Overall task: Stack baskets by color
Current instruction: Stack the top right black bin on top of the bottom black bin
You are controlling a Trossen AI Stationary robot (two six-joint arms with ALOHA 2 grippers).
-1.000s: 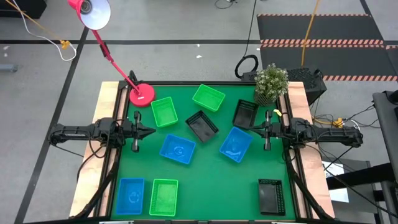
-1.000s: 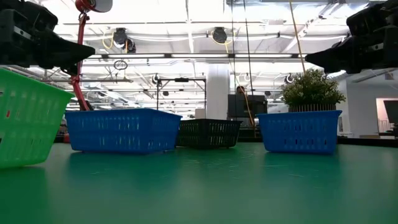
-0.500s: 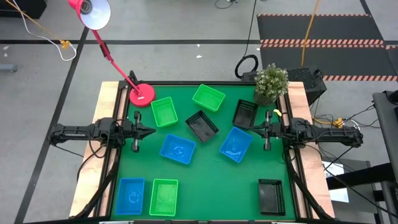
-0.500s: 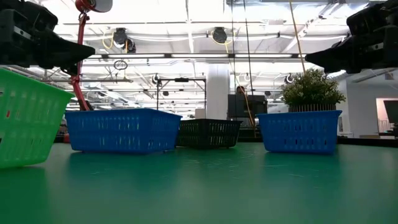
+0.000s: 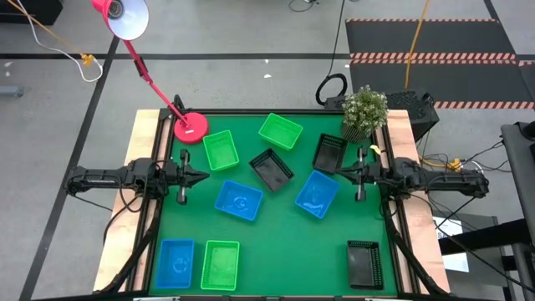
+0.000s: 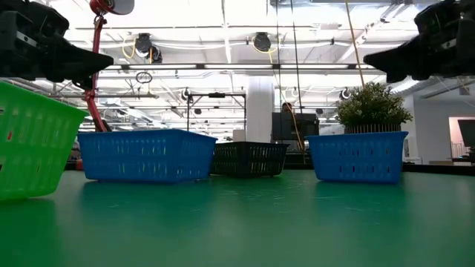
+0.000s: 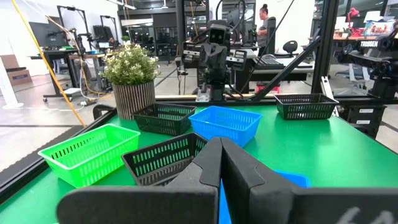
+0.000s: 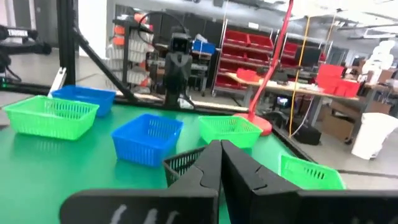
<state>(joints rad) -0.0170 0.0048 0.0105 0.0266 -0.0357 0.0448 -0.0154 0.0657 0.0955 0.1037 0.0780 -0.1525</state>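
Lying scattered singly on the green tabletop, none stacked: three blue baskets; three green baskets; three black baskets. Left hand hovers clenched and empty at the left edge; right hand hovers clenched and empty at the right edge, beside the far-right black basket. Pink lamp base far left, potted plant far right.

Open mat lies between the front green basket and front black basket; centre crowded with baskets
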